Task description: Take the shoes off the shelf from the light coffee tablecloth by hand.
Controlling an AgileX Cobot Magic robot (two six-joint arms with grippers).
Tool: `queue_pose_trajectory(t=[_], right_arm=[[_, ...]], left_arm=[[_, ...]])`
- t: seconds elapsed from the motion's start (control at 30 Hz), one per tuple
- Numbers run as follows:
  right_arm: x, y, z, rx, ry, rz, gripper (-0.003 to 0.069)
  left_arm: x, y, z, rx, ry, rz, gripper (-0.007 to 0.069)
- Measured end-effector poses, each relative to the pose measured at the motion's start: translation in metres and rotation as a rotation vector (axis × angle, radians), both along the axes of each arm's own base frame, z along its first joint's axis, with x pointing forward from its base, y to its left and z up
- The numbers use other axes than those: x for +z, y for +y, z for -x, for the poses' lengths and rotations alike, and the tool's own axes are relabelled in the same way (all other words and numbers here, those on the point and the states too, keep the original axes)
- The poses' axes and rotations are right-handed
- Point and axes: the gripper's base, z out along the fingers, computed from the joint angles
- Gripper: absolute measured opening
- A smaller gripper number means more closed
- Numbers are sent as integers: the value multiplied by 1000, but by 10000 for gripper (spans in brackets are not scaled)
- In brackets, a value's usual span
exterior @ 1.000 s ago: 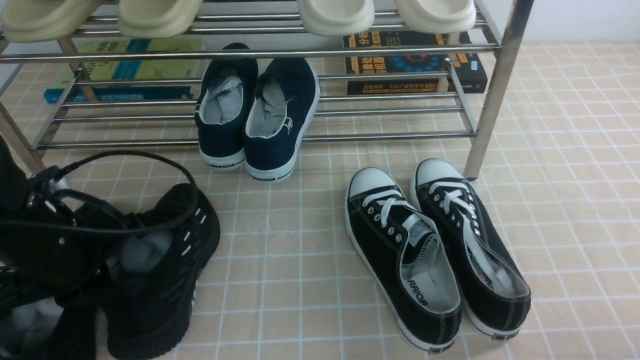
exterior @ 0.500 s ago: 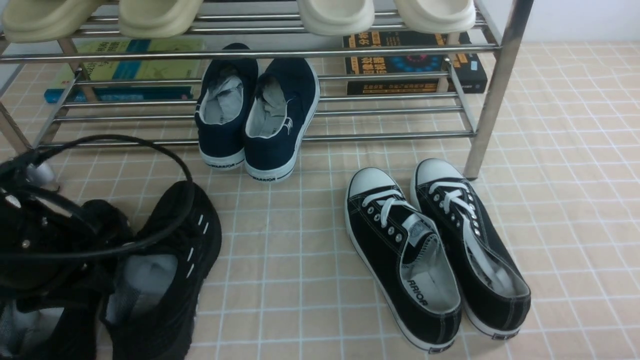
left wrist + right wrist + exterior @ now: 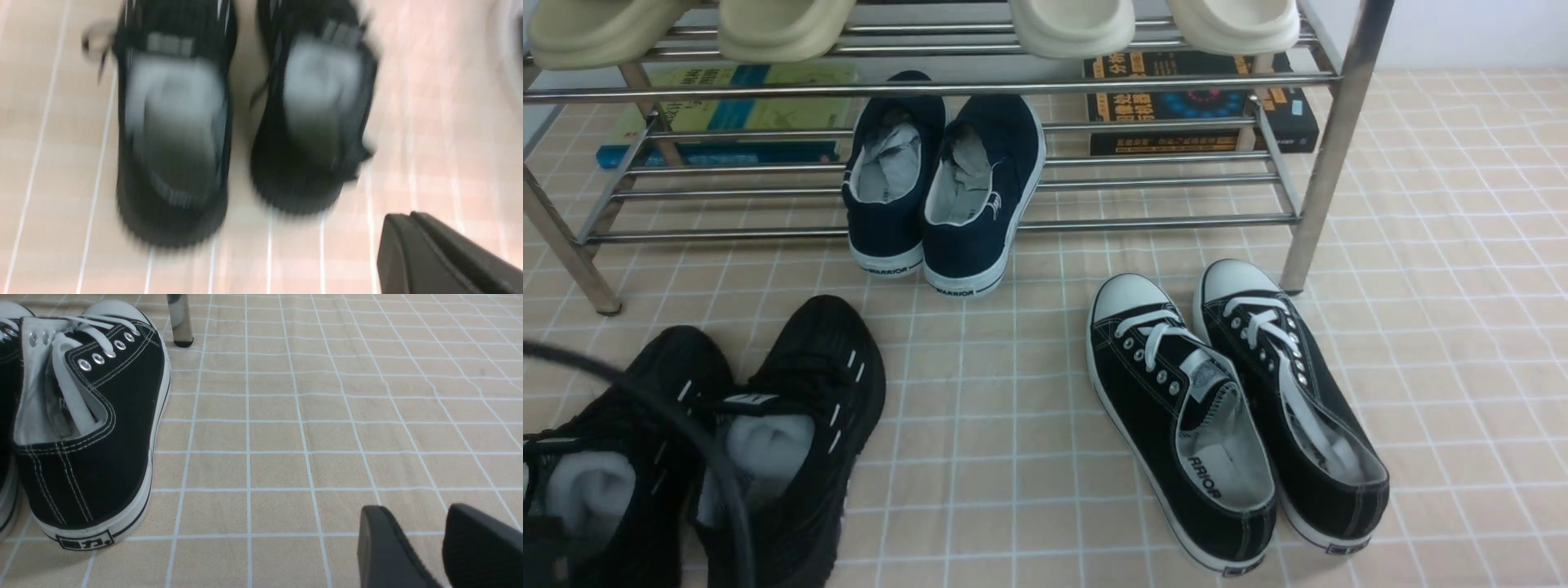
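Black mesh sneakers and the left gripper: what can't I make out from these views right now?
- Black mesh sneakers: heels cut off by the front view's bottom edge, a cable crosses them; the left wrist view is motion-blurred.
- Left gripper: only a dark corner shows in its wrist view; absent from the front view.
- Books behind the shelf: bars partly cover the titles.

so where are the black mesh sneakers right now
In the front view the black mesh sneakers sit side by side on the tablecloth at the robot's left, in front of the shelf.
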Motion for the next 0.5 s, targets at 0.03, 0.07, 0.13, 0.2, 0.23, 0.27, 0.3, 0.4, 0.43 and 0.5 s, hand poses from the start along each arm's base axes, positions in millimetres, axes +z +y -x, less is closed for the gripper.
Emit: queue_pose_trajectory(t=[0.03,0.07,0.13,0.2,0.23,0.27,0.3,0.4,0.43,0.5], right_arm=[[0,0,0,0,0,0,240],[0,0,0,0,0,0,240],[0,0,0,0,0,0,240],[0,0,0,0,0,0,240],[0,0,0,0,0,0,240],[0,0,0,0,0,0,240],[0,0,0,0,0,0,240],[0,0,0,0,0,0,240],[0,0,0,0,0,0,240],[0,0,0,0,0,0,240]], left_arm=[[-3,0,5,7,-50,5,1],[-6,1,10,13,-115,10,1],[-8,2,17,25,-230,19,1],[-11,3,24,33,-311,23,1],[-13,3,27,35,-335,22,1],[-14,3,30,36,-350,20,1],[-15,3,30,37,-354,17,1],[-18,6,34,46,-365,-21,2],[-18,6,34,47,-366,-24,2],[-18,9,34,58,-363,-66,5]])
